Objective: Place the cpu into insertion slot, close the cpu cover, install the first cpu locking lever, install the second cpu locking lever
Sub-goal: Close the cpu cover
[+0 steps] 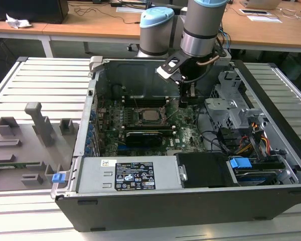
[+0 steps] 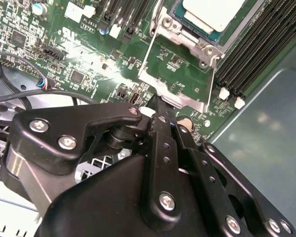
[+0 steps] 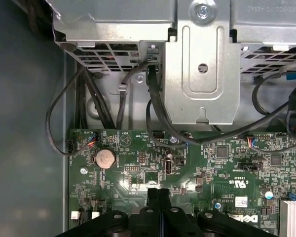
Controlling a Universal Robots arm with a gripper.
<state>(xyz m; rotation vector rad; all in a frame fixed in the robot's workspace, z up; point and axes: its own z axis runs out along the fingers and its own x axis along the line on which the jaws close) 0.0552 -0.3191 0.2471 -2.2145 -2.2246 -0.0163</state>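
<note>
**Second wrist view: chip seated, cover swung open, pincer at its free edge**

We see the cpu (image 2: 213, 12) lying flat in the insertion slot (image 2: 185, 39), its pale top sitting level inside the silver rim. The cpu cover (image 2: 180, 95) is swung away from the slot, and the green motherboard (image 2: 89, 49) shows through its square cut-out. The pincer (image 2: 157, 104) is clenched, its fingertips pressed together. It sits at the cover's free edge, on the side farthest from the slot. We cannot tell whether it touches the metal but it pinches none of it. In the exterior view the arm reaches down into the computer case (image 1: 190, 211), just beside the slot on the exterior view's right.

We judge the step in hand to be closing the cover. To do it well, we would bear on the middle of the free edge so the frame turns squarely on its hinge toward the slot. We would follow the cover's arc rather than press straight down, and keep the fingertips off the chip so it stays seated.
</note>
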